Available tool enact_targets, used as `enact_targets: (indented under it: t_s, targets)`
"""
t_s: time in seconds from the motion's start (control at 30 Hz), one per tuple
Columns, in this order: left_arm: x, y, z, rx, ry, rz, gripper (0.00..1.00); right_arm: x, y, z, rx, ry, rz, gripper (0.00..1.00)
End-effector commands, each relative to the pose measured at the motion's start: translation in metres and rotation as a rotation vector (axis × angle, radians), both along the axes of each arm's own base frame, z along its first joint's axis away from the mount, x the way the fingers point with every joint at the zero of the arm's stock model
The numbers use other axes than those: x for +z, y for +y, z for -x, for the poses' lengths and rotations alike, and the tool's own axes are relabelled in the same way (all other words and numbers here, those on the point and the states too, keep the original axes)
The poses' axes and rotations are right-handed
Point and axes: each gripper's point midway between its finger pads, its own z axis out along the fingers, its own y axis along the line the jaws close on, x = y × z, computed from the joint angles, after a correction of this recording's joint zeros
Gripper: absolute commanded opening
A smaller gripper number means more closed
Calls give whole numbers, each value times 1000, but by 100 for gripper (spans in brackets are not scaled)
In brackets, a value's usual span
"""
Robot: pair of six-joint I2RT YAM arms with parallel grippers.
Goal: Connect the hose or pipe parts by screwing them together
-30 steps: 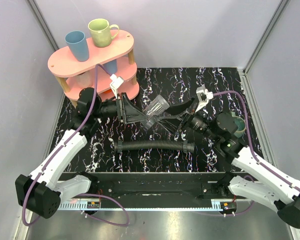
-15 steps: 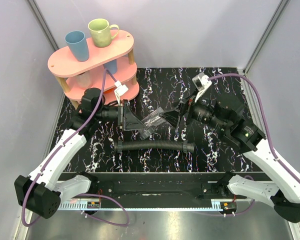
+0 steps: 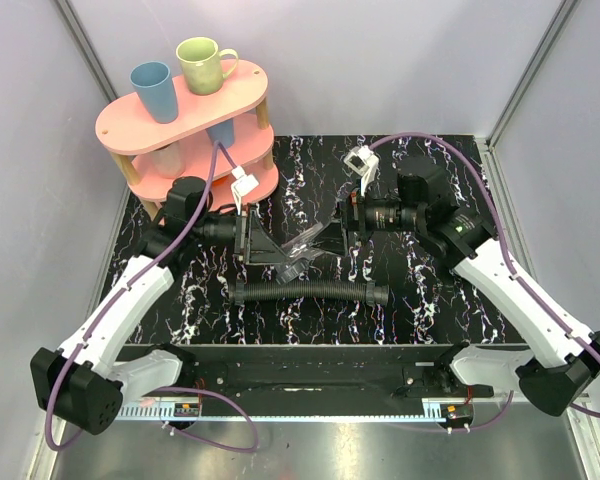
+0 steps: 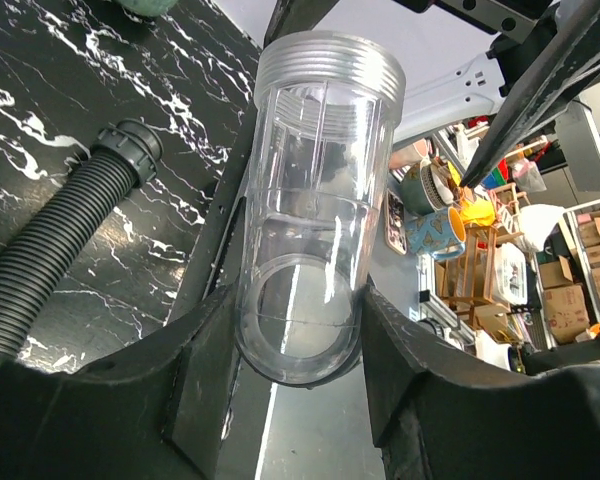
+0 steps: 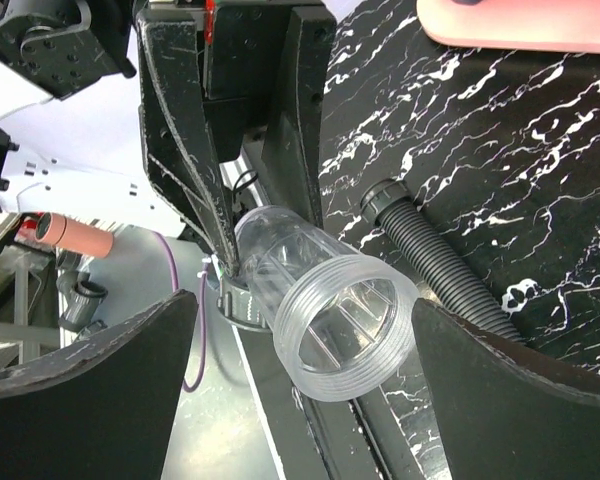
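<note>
While holding the left tool (image 3: 278,250) clamped on the clear fitting (image 4: 315,220) at frame centre, ease the widely spread right tool (image 3: 330,232) squarely around its threaded end. Avoid tilting it toward the ribbed hose (image 3: 305,291) lying on the worktop (image 3: 430,170) just below.

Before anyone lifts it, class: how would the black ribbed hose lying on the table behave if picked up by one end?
The hose would probably droop: its ribbed wall and slight curve suggest it flexes. Being round, it may roll if nudged sideways. The smooth collar at its end looks stiffer, likely a firmer place to grip.
</note>
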Motion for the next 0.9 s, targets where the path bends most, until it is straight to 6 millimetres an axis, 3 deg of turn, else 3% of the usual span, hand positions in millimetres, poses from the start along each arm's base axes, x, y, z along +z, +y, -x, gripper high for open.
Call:
enact_targets:
  t_s: [0.0,0.13,0.27,0.37,0.5,0.7,0.87]
  targets:
    - [23,-2,2,-62,-104,54,0,0,5,19,135,29,-33,100]
    - [26,-2,6,-85,-111,64,0,-6,7,20,169,41,-48,98]
    - [28,-1,9,-95,-126,71,0,-16,4,7,126,45,-31,100]
    - [25,-1,8,-86,-118,57,0,-18,-2,-5,73,53,-24,100]
    - [17,0,4,-70,-94,30,0,-15,-4,-10,62,44,-26,100]
    - [6,0,-5,-42,-57,-30,0,-27,-8,-18,25,53,25,100]
    - [14,0,-3,-57,-81,-13,0,-29,0,-10,113,75,-7,95]
